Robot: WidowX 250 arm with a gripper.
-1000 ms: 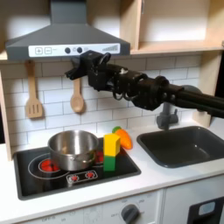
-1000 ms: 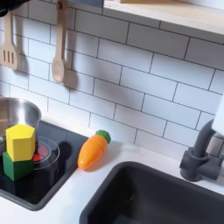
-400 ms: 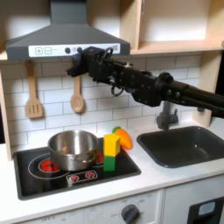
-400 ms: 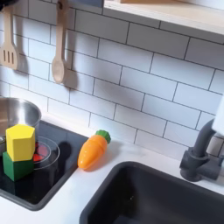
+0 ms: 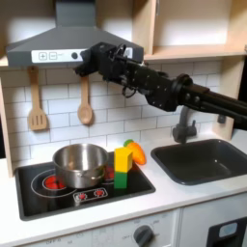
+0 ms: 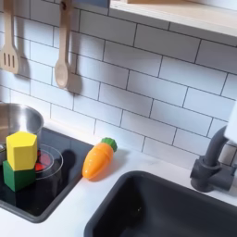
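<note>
My gripper [image 5: 85,65] hangs high in the first exterior view, in front of the grey range hood [image 5: 68,43] and just above the wooden spoon [image 5: 85,104] on the tiled wall. The black arm [image 5: 169,89] reaches in from the first exterior view's right. Its fingers are dark against the hood and I cannot tell their gap. Nothing shows in them. Far below, a yellow block [image 5: 123,157] is stacked on a green block [image 5: 123,178] on the stove, with an orange carrot [image 5: 138,151] beside them. In the second exterior view the yellow block [image 6: 21,148], green block [image 6: 15,175] and carrot [image 6: 97,159] lie untouched.
A silver pot [image 5: 79,164] stands on the black hob [image 5: 39,193]. A wooden spatula [image 5: 37,104] hangs on the wall left of the spoon. At the first exterior view's right are the dark sink [image 5: 207,162] and grey faucet [image 5: 183,125]. A shelf [image 5: 193,48] runs above the arm.
The gripper has risen from in front of the tiles beside the spoon's handle up to the hood's front edge, and the arm has lifted with it. The blocks, carrot and pot have not moved.
</note>
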